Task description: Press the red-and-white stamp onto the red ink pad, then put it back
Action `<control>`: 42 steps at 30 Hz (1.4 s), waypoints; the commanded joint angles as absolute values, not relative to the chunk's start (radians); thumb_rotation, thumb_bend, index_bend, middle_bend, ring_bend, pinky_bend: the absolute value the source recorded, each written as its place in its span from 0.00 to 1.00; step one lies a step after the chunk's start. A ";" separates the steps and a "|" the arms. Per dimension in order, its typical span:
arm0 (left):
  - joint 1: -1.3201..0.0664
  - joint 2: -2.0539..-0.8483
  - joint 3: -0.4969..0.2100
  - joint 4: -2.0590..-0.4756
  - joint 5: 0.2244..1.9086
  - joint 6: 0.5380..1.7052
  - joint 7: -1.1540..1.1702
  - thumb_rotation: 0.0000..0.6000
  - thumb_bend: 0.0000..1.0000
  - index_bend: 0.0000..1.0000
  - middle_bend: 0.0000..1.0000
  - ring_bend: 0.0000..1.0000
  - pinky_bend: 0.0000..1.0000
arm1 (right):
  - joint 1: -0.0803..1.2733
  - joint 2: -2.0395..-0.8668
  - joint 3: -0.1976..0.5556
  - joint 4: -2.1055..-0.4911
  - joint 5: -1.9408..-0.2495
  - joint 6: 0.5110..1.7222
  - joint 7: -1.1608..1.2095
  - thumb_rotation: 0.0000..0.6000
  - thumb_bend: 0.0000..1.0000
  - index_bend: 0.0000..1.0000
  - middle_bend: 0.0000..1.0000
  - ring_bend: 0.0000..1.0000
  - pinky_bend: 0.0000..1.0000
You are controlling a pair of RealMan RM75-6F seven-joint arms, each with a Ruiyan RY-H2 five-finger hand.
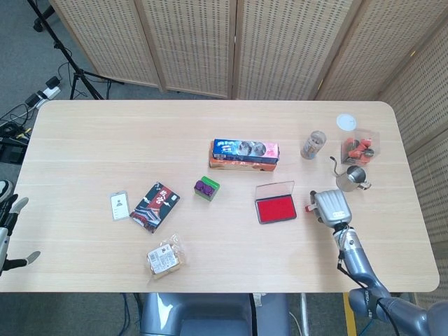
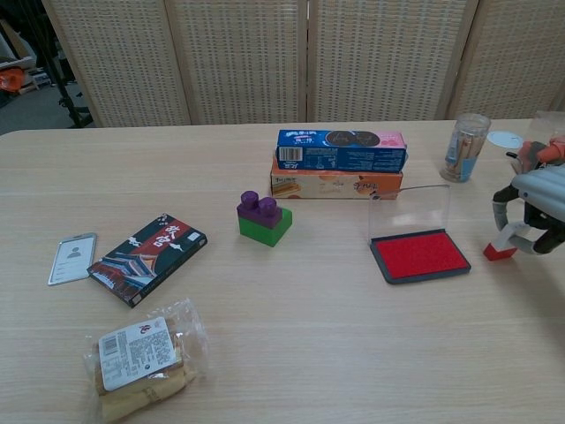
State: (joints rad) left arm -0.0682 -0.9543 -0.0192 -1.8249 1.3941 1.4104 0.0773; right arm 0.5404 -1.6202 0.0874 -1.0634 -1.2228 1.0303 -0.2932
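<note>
1. The right hand [image 2: 537,212] is partly cut off at the picture edge; its curled fingers hold the stamp [image 2: 501,246].
2. The stamp, mostly covered, sits on the wooden bench [image 1: 105,140], right of the ink pad [image 2: 419,255], whose clear lid stands open.
3. Only fingertips of the left hand [image 1: 10,234] show, spread apart.

Near the table [image 1: 105,140] centre, a blue cookie box [image 2: 341,139] lies stacked on an orange box [image 2: 335,185]. A purple-and-green toy block [image 2: 264,218] stands just left. Further left lie a dark printed packet [image 2: 147,246] and an ID card [image 2: 72,258], with a bagged snack [image 2: 141,355] nearer the front edge. A clear cup [image 2: 465,147] stands far right.
</note>
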 commanded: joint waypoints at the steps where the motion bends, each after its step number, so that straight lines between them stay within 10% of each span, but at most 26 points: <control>1: -0.068 -0.954 -0.019 -1.825 1.395 1.411 0.077 1.00 0.00 0.00 0.00 0.00 0.00 | 0.540 -1.619 0.091 -1.063 -1.223 1.029 -0.295 1.00 0.41 0.49 1.00 1.00 1.00; 32: -0.062 -0.944 -0.019 -1.825 1.403 1.422 0.051 1.00 0.00 0.00 0.00 0.00 0.00 | 0.491 -1.491 0.109 -1.261 -1.305 1.152 -0.329 1.00 0.41 0.36 0.95 0.99 1.00; 35: -0.057 -0.942 -0.017 -1.823 1.410 1.430 0.042 1.00 0.00 0.00 0.00 0.00 0.00 | 0.451 -1.416 0.105 -1.363 -1.384 1.267 -0.264 1.00 0.33 0.31 0.72 0.78 0.94; 39: -0.053 -0.943 -0.011 -1.816 1.418 1.433 0.041 1.00 0.00 0.00 0.00 0.00 0.00 | 0.375 -1.301 0.063 -1.464 -1.484 1.396 -0.149 1.00 0.03 0.12 0.14 0.11 0.43; 42: -0.047 -0.947 -0.004 -1.811 1.423 1.437 0.049 1.00 0.00 0.00 0.00 0.00 0.00 | 0.330 -1.237 0.040 -1.510 -1.518 1.455 -0.118 1.00 0.00 0.05 0.00 0.00 0.19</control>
State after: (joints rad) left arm -0.0493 -0.9453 -0.0059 -1.8124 1.4214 1.4339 0.0459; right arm 0.3896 -1.3107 0.0723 -1.4450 -1.4609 1.3893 -0.1680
